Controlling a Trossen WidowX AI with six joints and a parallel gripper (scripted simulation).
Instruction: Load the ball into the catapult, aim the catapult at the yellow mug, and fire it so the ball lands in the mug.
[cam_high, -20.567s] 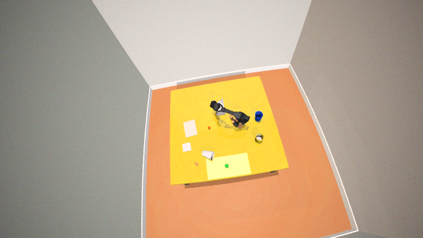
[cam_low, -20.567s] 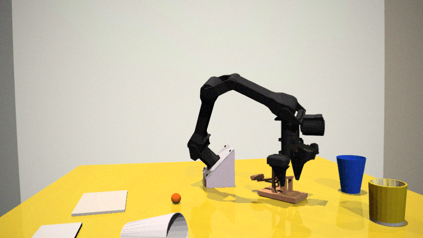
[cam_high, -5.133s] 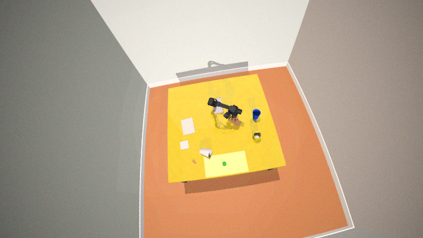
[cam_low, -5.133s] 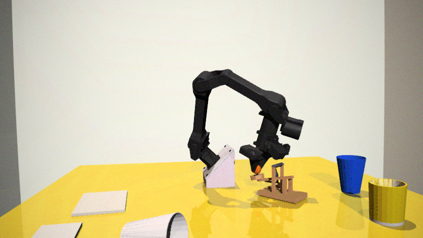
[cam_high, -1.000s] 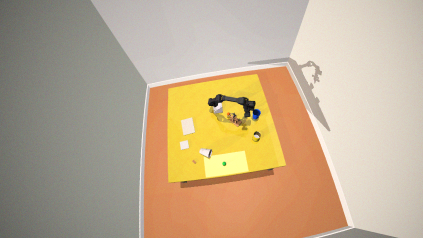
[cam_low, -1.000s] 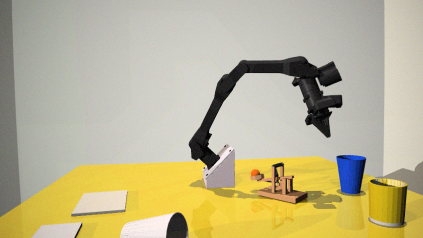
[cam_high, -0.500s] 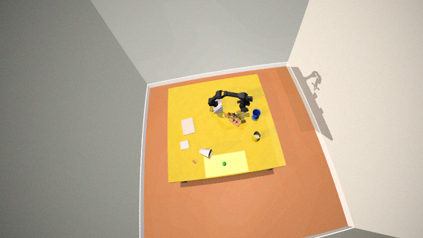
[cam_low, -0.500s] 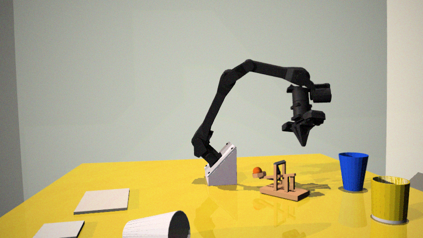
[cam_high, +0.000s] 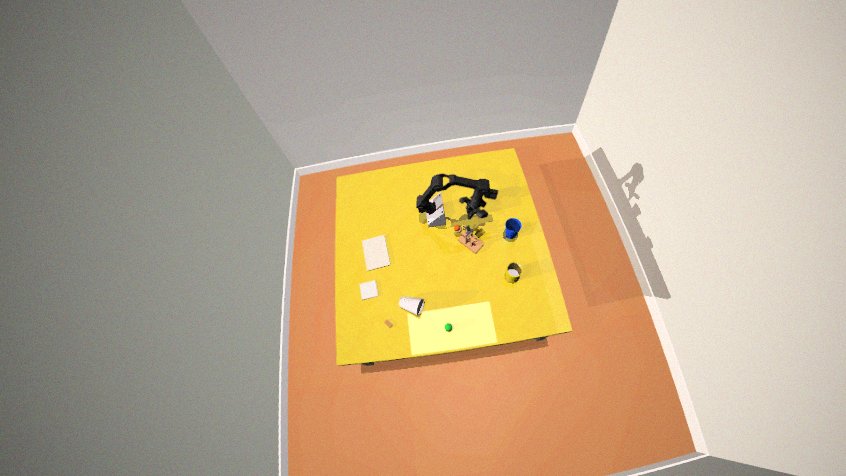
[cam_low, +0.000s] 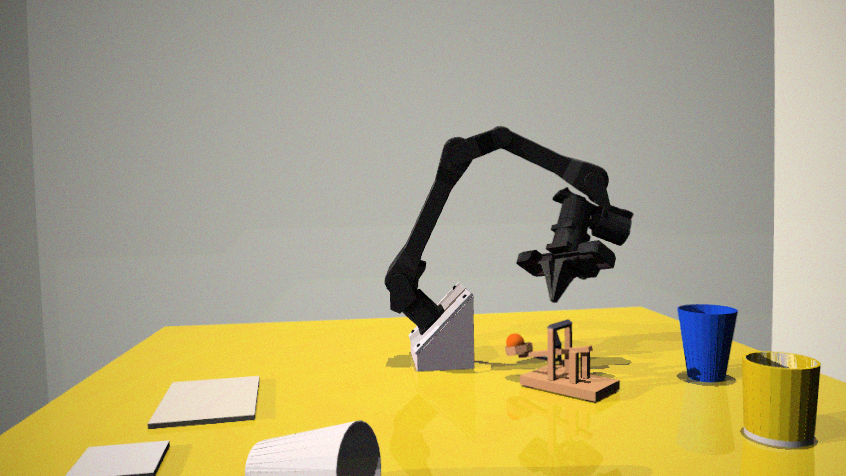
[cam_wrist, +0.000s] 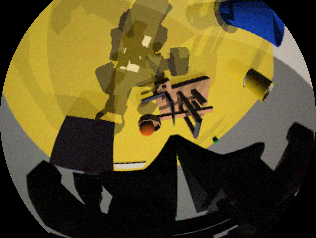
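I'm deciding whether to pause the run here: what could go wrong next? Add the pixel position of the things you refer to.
The shut jaws hang above the catapult (cam_high: 471, 242) (cam_low: 569, 383) (cam_wrist: 192, 92); coming down off-line, they might knock its frame. A bump could also roll the orange ball (cam_high: 456, 227) (cam_low: 514, 340) (cam_wrist: 147, 129) off its cup. The blue cup (cam_high: 512, 227) (cam_low: 706, 342) (cam_wrist: 255, 21) stands near the yellow mug (cam_high: 512, 273) (cam_low: 780, 399) (cam_wrist: 258, 85), so poor aim might hit it.

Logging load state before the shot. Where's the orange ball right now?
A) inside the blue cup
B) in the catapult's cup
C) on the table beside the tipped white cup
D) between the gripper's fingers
B: the orange ball sits in the cup at the end of the catapult's throwing arm.
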